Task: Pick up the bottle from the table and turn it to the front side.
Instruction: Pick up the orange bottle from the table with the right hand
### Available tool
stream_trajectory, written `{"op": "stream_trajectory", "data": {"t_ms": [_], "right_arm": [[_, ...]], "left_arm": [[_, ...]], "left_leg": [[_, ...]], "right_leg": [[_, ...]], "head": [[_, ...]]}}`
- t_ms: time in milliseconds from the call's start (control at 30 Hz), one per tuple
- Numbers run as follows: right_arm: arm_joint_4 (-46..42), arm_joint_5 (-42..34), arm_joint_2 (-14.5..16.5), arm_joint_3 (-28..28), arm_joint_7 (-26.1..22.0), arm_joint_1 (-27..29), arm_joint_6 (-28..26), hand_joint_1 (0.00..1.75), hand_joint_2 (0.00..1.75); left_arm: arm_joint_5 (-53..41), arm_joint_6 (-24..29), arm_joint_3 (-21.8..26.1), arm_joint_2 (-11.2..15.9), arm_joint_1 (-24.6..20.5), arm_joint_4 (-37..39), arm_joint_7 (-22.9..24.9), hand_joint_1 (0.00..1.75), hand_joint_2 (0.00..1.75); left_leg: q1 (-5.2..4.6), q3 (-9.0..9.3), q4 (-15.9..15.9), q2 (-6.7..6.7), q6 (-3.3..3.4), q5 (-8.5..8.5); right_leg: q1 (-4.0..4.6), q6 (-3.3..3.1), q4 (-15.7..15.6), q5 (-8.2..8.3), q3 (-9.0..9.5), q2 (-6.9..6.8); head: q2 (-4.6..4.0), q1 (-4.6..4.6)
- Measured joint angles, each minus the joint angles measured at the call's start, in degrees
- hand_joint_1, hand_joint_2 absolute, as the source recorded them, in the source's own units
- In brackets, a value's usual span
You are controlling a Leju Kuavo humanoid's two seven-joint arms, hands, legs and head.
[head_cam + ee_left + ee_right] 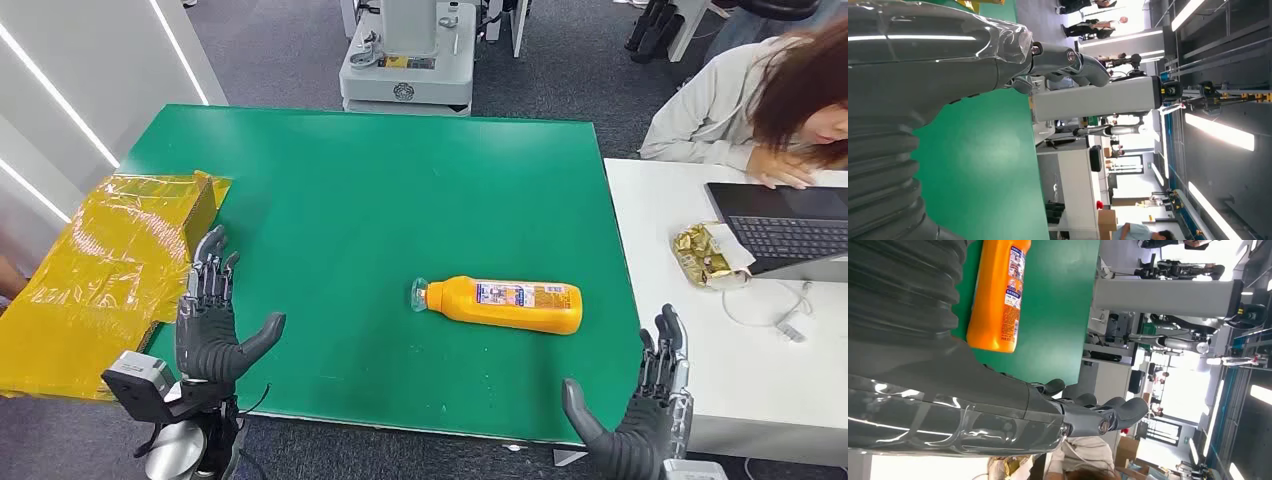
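Your bottle (508, 304) lies on its side on the green surface (350, 190). Left hand (210, 325) and right hand (645, 415) flank it well apart, fingers wide, holding nothing.

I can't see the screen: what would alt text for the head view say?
An orange bottle lies on its side on a green table, its clear cap pointing to the robot's left. The left hand and right hand hover open and empty at the near edge.

Orange bottle (505, 303), green table (380, 190)
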Motion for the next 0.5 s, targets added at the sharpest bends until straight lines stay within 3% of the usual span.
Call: {"op": "stream_trajectory", "data": {"t_ms": [267,500], "right_arm": [[0.0,2.1,0.0,0.0,1.2,-0.3,0.0,0.0,1.75],[0.0,14.0,-0.3,-0.6,5.8,-2.4,-0.1,0.0,1.75]], "left_arm": [[-0.2,-0.1,-0.1,0.0,-0.1,0.0,0.3,0.0,1.75],[-1.1,-1.8,-0.2,-0.5,-0.3,0.0,1.1,0.0,1.75]], "left_leg": [[0.0,0.01,0.0,0.0,0.0,0.0],[0.0,0.01,0.0,0.02,0.0,0.0]], "right_leg": [[0.0,0.0,0.0,0.0,0.0,0.0],[0.0,0.0,0.0,0.01,0.0,0.01]], "head": [[0.0,0.01],[0.0,0.02]]}}
